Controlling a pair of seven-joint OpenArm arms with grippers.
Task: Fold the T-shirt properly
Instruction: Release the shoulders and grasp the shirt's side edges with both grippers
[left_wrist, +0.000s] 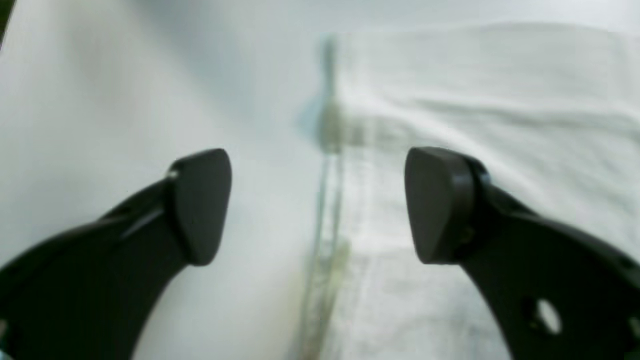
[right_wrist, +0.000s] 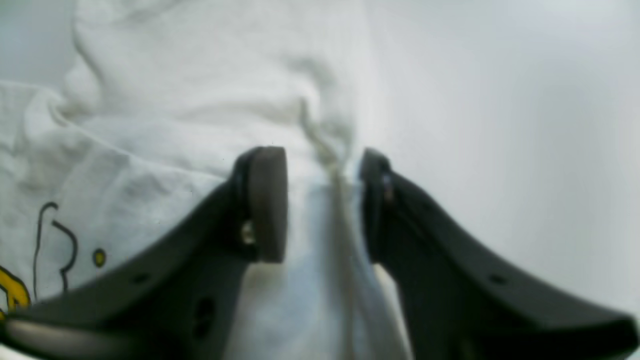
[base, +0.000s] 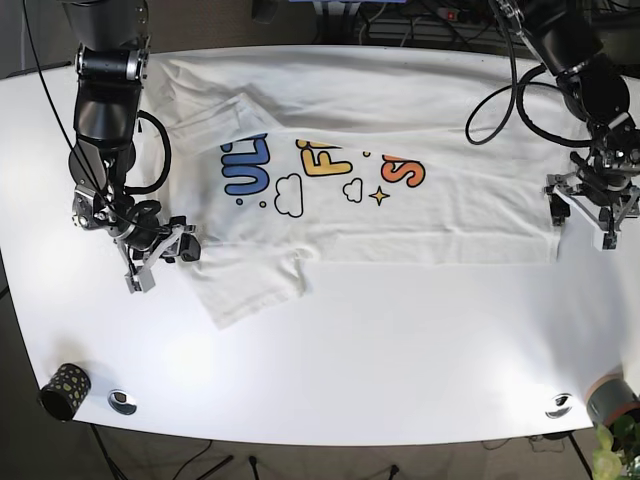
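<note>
A white T-shirt (base: 400, 215) with a colourful print lies chest up across the white table (base: 400, 350), its far side folded over part of the print. Its collar end is toward the base view's left and its hem toward the right. My left gripper (left_wrist: 318, 205) is open and straddles the hem's edge (left_wrist: 330, 150); in the base view it (base: 583, 215) is at the shirt's right end. My right gripper (right_wrist: 322, 205) has its jaws narrowly apart around the edge of the near sleeve (right_wrist: 200, 75). No grip shows. In the base view it (base: 170, 250) is at the sleeve's left side (base: 245, 285).
A black dotted cup (base: 64, 388) and a small metal disc (base: 122, 401) stand at the front left corner. Another disc (base: 558, 404) and a grey pot (base: 612, 398) are at the front right. Cables hang behind both arms.
</note>
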